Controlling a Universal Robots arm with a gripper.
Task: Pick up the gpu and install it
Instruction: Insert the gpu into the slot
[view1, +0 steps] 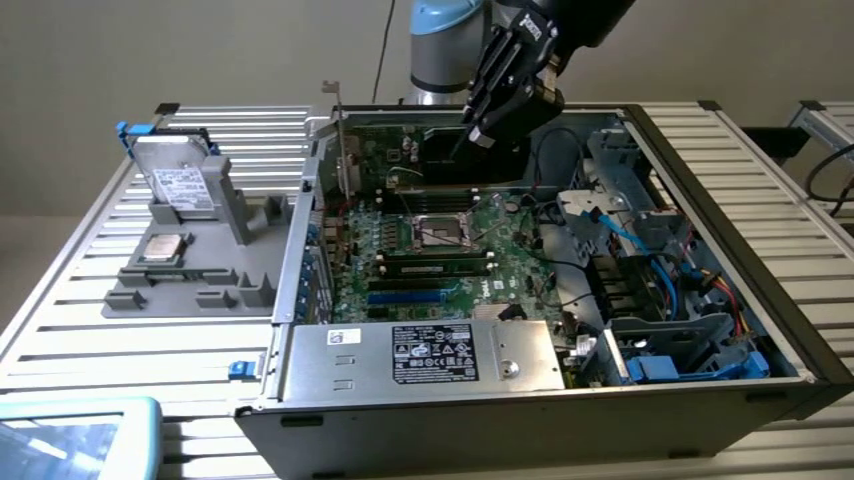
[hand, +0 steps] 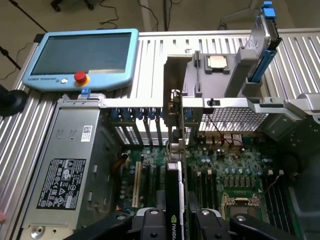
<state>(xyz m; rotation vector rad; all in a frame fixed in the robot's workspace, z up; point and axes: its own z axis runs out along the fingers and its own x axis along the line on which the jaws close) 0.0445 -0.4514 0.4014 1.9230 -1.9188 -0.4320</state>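
Observation:
The gpu (view1: 400, 150) is a green card with a black cooler and a silver bracket (view1: 335, 125). It hangs upright over the far end of the open computer case (view1: 667, 130). My gripper (view1: 470, 138) is shut on its upper edge. In the wrist view the gpu (hand: 174, 195) appears edge-on, running away from the gripper (hand: 174, 226), with one black finger (hand: 150, 220) on each side of it. Its bracket end (hand: 175, 107) points toward the case's slotted rear wall. The card sits just above the large green motherboard (view1: 447, 245); whether it touches a slot is hidden.
A silver power supply (view1: 414, 355) fills the case's near end. A dark memory stick (view1: 434, 265) sits in the motherboard, and blue cables (view1: 654, 260) and drive bays line the exterior view's right. A grey fixture (view1: 174, 250) and a teach pendant (hand: 80, 55) lie outside the case.

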